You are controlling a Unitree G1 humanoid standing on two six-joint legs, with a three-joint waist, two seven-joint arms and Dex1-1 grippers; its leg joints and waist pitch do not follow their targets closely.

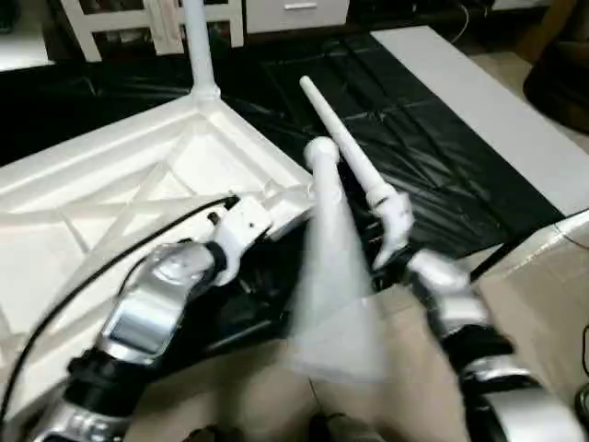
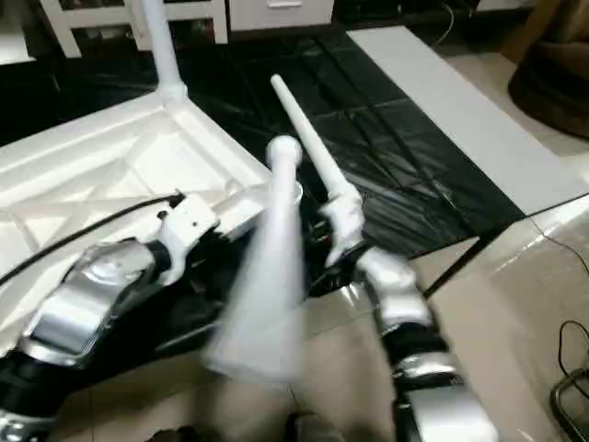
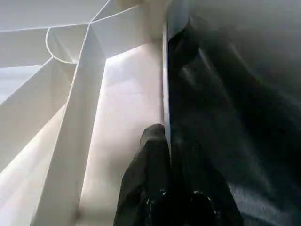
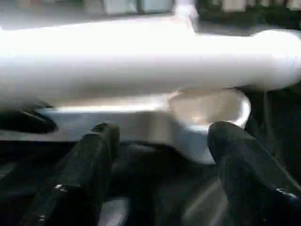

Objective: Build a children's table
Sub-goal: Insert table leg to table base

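**Loose leg tilts over the corner socket, right gripper spread beneath it**

The white table top [image 1: 138, 184] lies upside down on black sheeting [image 1: 433, 157], its ribbed underside facing up. One leg [image 1: 198, 46] already stands upright in the far corner socket. A second leg [image 1: 345, 143] lies slanted on the sheeting just past the near right corner of the top.

A third leg [image 1: 331, 276] is blurred and tilted, its rounded end [image 1: 321, 150] up near the near right corner socket [image 4: 211, 110] and its wider body falling toward the camera between the two arms. In the right wrist view this leg [image 4: 141, 56] crosses just above the socket's open round mouth.

The right gripper [image 4: 164, 155] has its two black fingers [image 4: 89, 160] spread wide, one on each side of the socket, with nothing between them; the leg sits above and beyond the fingertips, not clasped.

The left gripper [image 3: 167, 160] is closed tight, its fingers pinched on the thin edge wall of the table top [image 3: 165, 84], beside the ribs, close to the same corner.
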